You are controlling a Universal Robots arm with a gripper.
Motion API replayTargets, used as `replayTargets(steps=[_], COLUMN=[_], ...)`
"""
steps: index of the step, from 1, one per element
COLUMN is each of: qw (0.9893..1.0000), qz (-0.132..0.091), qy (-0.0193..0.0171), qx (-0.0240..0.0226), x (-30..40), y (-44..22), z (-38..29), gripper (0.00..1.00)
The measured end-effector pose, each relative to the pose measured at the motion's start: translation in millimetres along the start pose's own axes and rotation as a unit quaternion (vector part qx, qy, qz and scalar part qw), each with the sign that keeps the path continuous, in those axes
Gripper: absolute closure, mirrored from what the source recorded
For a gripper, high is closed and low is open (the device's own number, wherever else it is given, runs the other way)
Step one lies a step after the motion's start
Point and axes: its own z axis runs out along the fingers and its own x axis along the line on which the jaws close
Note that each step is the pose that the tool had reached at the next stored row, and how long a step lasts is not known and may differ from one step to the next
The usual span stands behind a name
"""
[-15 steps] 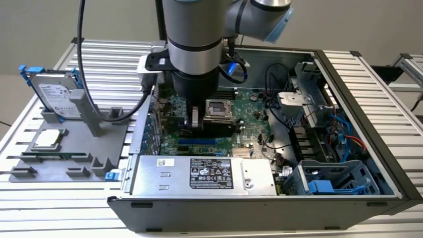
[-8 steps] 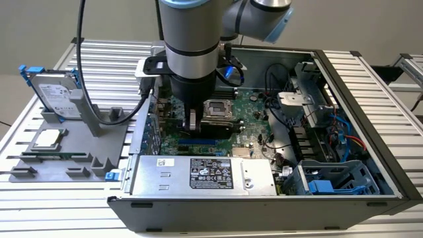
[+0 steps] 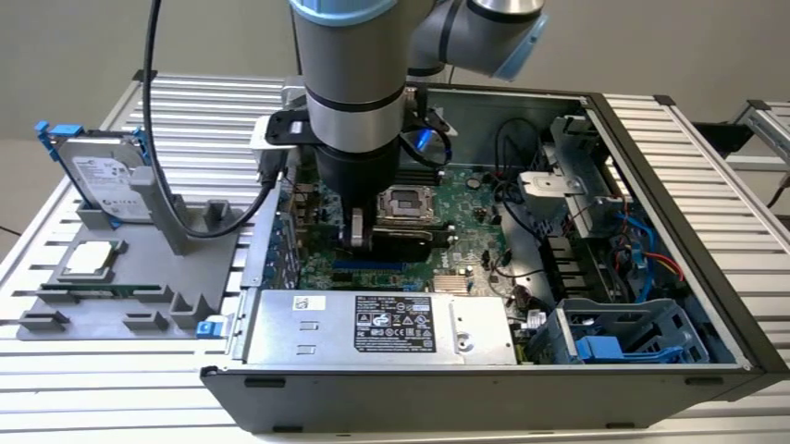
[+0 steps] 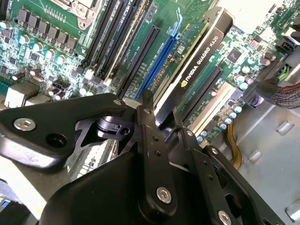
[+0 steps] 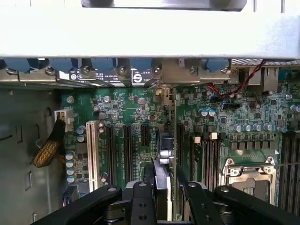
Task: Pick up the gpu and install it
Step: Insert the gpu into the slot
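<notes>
Gripper [image 4: 157,126] of mine is closed on the gpu [image 4: 197,77], which stands on edge between my fingers [image 4: 149,140] over the motherboard [image 4: 56,51], along the blue slot [image 4: 159,61]. White lettering runs down the card's black side; I leave it unread. In the first wrist view the gpu [image 5: 163,176] shows edge-on, its lower end hidden behind my fingers [image 5: 140,201]. In the exterior view my gripper [image 3: 361,236] is inside the computer case [image 3: 691,185], and my arm [image 3: 355,83] hides part of the card. A hard drive [image 3: 105,176] stands in the grey holder [image 3: 148,268] outside the case.

arm [image 3: 351,102] upright, gripper [image 4: 161,117] pointing down, jaws clamped
</notes>
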Motion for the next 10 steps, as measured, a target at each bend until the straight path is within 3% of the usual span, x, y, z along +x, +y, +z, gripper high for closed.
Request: replayTargets(steps=[10], qw=[1.0000], qz=[0.000], qy=[0.0000], qx=[0.0000], x=[0.1], y=[0.6], z=[1.3], gripper=[1.00])
